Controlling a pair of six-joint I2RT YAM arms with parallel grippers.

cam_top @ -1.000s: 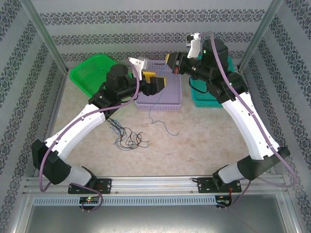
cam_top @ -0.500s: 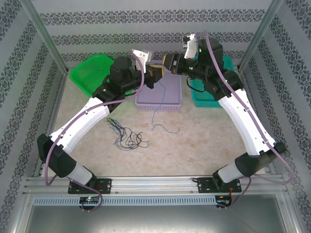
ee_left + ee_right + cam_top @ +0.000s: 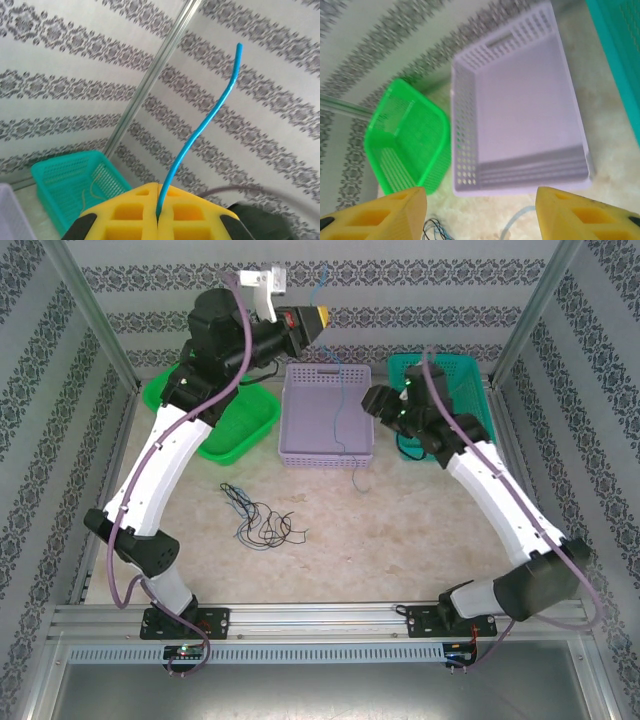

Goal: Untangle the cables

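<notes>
Top external view: the thin blue wire [image 3: 339,420] is clamped in the closed left gripper [image 3: 318,318], strung 12 to 6 o'clock over the lilac slotted basket [image 3: 300,380]. The right gripper [image 3: 373,400], jaws spread and empty, is held just at its 3 o'clock.

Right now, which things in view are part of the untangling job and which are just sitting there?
Job: blue cable, pinched in shut left fingers; dark tangle on table; tan cable in teal basket; right fingers, open.
Lying about: green basket, purple basket, teal basket itself.
</notes>
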